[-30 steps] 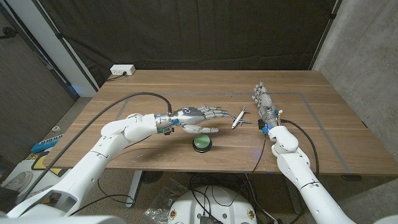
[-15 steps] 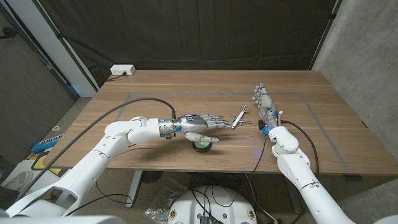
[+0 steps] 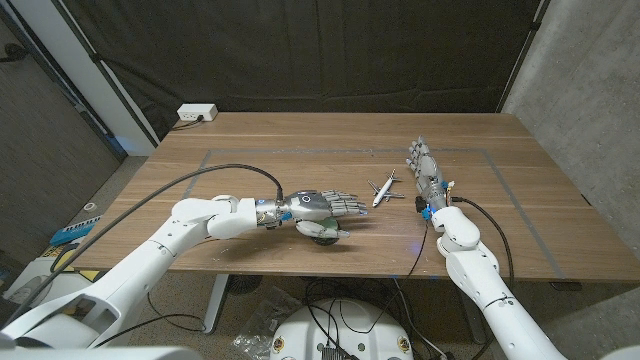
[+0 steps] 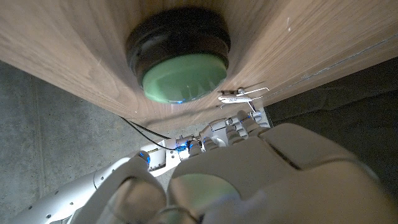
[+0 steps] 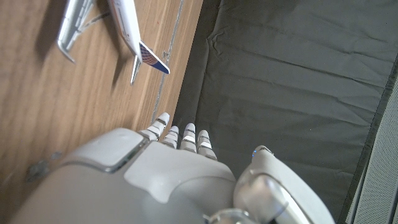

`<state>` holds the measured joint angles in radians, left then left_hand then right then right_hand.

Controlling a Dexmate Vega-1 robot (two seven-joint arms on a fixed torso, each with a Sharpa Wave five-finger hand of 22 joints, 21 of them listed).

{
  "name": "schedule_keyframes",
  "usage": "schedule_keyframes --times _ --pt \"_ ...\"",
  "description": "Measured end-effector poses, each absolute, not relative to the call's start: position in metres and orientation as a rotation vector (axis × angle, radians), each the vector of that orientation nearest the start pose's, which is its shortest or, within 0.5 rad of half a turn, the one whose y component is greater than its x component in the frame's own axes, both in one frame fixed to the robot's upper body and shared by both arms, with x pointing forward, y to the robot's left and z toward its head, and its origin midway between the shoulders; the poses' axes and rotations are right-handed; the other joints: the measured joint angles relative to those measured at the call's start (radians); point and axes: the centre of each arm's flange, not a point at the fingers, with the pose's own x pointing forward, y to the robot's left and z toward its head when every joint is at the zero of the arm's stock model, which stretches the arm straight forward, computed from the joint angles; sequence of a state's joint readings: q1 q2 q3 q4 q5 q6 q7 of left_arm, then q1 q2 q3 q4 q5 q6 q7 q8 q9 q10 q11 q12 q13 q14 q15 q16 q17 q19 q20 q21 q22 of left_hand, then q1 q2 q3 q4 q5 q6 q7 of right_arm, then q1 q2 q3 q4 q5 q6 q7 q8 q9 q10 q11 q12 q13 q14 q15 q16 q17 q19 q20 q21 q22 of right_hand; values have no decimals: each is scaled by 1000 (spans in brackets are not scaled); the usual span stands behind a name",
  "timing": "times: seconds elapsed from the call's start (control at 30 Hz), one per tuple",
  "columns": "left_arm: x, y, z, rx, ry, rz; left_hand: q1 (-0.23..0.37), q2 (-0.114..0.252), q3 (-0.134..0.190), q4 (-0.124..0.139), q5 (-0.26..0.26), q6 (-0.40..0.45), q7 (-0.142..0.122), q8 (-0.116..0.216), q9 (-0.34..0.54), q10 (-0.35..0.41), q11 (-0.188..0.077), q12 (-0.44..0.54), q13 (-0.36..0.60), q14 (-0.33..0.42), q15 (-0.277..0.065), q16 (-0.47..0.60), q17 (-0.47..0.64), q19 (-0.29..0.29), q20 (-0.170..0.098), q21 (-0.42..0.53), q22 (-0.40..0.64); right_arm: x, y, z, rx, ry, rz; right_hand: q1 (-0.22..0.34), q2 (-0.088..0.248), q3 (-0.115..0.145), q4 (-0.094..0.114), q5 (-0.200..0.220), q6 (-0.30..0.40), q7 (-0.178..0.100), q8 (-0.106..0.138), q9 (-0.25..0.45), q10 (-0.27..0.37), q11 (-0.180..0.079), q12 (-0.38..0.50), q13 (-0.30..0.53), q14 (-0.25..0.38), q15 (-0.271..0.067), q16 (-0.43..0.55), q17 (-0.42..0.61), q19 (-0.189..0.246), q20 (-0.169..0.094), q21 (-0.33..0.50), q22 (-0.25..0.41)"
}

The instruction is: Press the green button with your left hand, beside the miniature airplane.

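Round green plastic push button in a black base (image 4: 183, 65), sitting on the wooden surface (image 3: 300, 150) near its front edge, just beside and nearer the robot than the small white miniature airplane (image 3: 383, 188). Left robot hand (image 3: 318, 207) spread directly over the button, fingers extended toward the airplane, grasping nothing; contact with the cap impossible to confirm. Right robot hand (image 3: 424, 164) held level to the right of the airplane, fingers straight, released. Likely a rigid, springy cap on a light base: best pressed straight down on its centre, not gripped, to avoid sliding it.
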<state>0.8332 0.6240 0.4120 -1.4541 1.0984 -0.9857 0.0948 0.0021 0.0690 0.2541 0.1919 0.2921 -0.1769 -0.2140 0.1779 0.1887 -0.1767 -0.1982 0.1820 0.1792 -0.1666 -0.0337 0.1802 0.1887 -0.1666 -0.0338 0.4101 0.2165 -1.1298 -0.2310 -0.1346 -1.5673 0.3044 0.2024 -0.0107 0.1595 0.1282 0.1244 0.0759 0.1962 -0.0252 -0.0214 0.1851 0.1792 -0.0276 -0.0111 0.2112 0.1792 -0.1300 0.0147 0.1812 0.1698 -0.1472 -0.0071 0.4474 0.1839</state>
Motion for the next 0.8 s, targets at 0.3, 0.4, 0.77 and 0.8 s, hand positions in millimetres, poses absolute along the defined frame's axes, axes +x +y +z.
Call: schedule_keyframes --times 0.3,0.4,0.77,0.8 --pt "560 160 -102 1719 -1300 -659 0 0 0 0 -4 0 0 0 0 4 4 0 0 0 0 0 0 0 0 0 5 598 -237 -84 52 -595 127 0 0 0 0 0 0 0 0 0 0 0 0 0 0 0 0 0 0 0 -3 0" --pt "564 158 -115 1731 -1307 -669 0 0 0 0 -4 0 0 0 0 4 4 0 0 0 0 0 0 0 0 0 5 598 -237 -85 46 -591 124 0 0 0 0 0 0 0 0 0 0 0 0 0 0 0 0 0 0 0 -4 0" --pt "579 153 -128 1792 -1318 -635 0 0 0 0 -4 0 0 0 0 4 4 0 0 0 0 0 0 0 0 0 5 599 -234 -84 36 -593 119 0 0 0 0 0 0 0 0 0 0 0 0 0 0 0 0 0 0 0 -3 0" --pt "580 151 -130 1803 -1312 -649 0 0 3 3 -4 0 0 0 0 4 4 0 0 0 0 0 0 0 0 0 5 599 -234 -83 36 -594 116 0 0 0 0 0 0 0 0 0 0 0 0 0 0 0 0 0 0 0 -3 0"
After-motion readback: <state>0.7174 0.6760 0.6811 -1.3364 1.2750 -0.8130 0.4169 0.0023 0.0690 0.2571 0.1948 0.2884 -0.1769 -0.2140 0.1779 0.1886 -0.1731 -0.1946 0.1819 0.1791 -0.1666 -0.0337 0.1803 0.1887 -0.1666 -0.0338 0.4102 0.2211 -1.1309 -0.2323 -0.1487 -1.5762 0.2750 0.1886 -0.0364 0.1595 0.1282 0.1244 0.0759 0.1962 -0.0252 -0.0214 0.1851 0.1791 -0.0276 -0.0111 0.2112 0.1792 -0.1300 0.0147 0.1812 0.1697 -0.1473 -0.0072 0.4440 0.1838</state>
